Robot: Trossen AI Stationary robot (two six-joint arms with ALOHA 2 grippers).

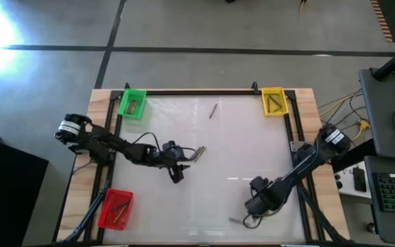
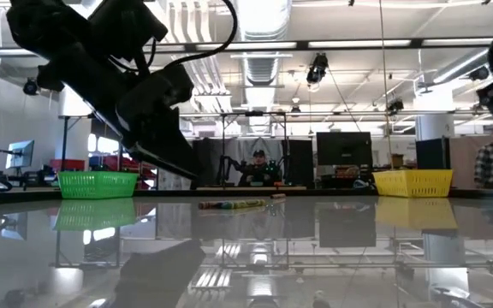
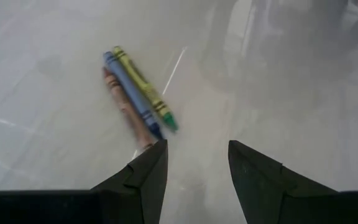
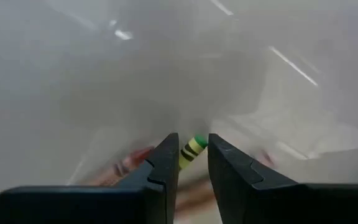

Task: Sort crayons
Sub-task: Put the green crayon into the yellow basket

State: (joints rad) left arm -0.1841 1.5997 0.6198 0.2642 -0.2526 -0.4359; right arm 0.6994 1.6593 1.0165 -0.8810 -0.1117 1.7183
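While the left gripper (image 3: 197, 163) hovers mid-tabletop with fingers apart just short of three touching crayons (image 3: 137, 99), blue between yellow-green and brownish, the right gripper (image 4: 192, 163) near the front right corner has its fingers closing around a yellow-green crayon (image 4: 192, 149). Green bin (image 1: 132, 103), yellow bin (image 1: 273, 101) and red bin (image 1: 116, 208) occupy other corners.

Both arms are dark, near-black, built of slim jointed links with black cables looping loosely alongside — each carries a pale grey-white cylindrical joint housing near its base. The left tool (image 3: 194, 165) and right tool (image 4: 192, 163) each end in two matte black, wedge-shaped fingers with flat inner faces.
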